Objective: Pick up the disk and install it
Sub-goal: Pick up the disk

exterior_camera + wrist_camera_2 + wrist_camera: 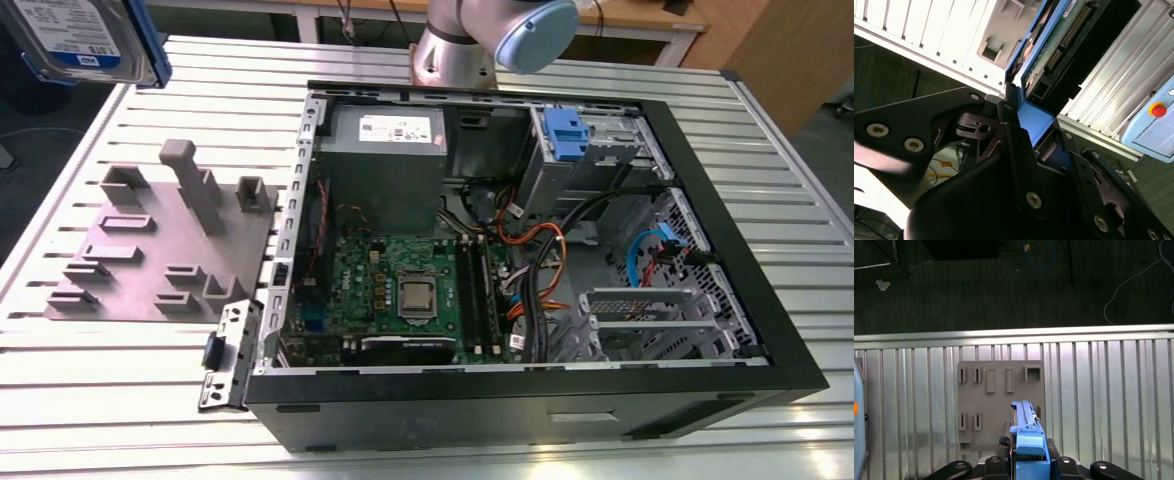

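The disk [91, 40] is being clamped by its blue rails in the closed tool [1030, 462] and held edge-on, raised over the grey slotted plate [985, 402] on the desk [1104, 390].

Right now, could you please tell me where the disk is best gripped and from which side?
By one short end, with the tool closing on its two flat faces, as it is held now. The disk is a thin slab with blue rails along its edges, so the broad faces give parallel surfaces.
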`<action>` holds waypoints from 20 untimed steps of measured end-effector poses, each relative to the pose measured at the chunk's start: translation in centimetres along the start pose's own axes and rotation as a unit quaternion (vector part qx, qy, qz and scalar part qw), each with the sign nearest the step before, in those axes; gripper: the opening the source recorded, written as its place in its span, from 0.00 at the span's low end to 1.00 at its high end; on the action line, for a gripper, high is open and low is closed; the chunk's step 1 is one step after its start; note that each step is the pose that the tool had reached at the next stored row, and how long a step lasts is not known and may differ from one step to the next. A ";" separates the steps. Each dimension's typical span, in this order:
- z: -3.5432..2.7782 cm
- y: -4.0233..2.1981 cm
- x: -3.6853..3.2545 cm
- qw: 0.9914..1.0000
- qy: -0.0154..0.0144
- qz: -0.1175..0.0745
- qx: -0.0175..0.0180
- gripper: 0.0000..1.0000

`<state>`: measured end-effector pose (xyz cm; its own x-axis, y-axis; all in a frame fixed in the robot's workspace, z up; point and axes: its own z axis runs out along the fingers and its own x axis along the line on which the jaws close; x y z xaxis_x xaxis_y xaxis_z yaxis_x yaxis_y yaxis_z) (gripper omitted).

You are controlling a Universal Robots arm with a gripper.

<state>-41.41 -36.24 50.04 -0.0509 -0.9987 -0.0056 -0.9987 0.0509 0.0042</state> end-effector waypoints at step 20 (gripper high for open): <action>-0.01 -0.30 1.34 1.000 0.002 0.000 0.000 0.36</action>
<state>-41.18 -37.59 50.04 -0.0509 -0.9987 -0.0019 -0.9987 0.0509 0.0040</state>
